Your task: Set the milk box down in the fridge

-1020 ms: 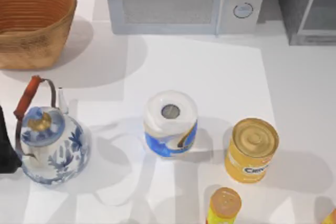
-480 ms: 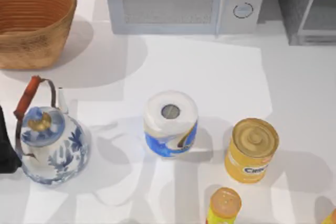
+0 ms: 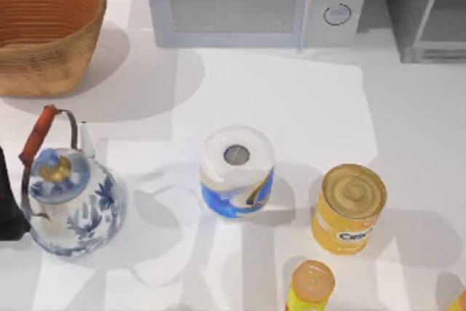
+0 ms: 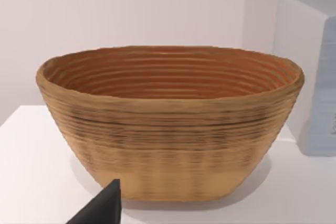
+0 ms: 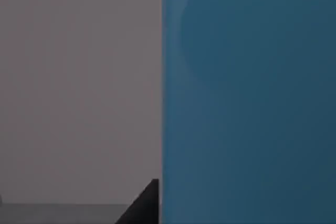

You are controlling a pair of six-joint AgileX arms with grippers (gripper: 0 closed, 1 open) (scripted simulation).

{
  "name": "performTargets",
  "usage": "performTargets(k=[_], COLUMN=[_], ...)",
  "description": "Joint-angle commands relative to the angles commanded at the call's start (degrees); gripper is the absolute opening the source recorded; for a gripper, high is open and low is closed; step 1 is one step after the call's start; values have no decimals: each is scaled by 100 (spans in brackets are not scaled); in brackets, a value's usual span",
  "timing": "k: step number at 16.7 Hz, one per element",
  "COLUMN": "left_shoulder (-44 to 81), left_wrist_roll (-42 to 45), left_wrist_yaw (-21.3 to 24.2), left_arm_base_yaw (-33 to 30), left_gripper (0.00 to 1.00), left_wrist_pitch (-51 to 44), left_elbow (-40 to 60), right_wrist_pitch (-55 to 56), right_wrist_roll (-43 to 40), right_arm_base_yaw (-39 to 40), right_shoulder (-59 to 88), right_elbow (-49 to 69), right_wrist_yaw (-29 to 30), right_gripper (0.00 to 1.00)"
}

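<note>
The milk box (image 5: 247,98) shows in the right wrist view as a sky-blue face very close to the camera. My right gripper is shut on it, and one dark fingertip (image 5: 147,207) lies against the box's edge. A plain grey surface is behind the box. The fridge (image 3: 426,12), a dark grey cabinet with a pale framed door, stands at the table's far right corner in the top view. My left arm (image 3: 6,205) is parked at the table's left edge, beside the kettle.
A woven basket (image 3: 45,30) sits at the back left and a grey microwave (image 3: 255,1) at the back middle. A blue-and-white kettle (image 3: 69,198), a paper roll (image 3: 237,171), a yellow can (image 3: 351,207) and an orange-capped bottle (image 3: 312,285) stand nearer the front.
</note>
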Motion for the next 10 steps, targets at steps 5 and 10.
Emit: performTargets(k=[5,10], left_shoulder=[0,0], left_wrist_roll=[0,0], left_wrist_yaw=[0,0], left_arm_base_yaw=[0,0], left_gripper=[100,100], left_wrist_pitch=[0,0], left_elbow=[0,0], right_wrist_pitch=[0,0], right_wrist_roll=[0,0], right_arm_base_yaw=[0,0], right_shoulder=[0,0], right_elbow=[0,0], right_wrist_yaw=[0,0], right_gripper=[75,100])
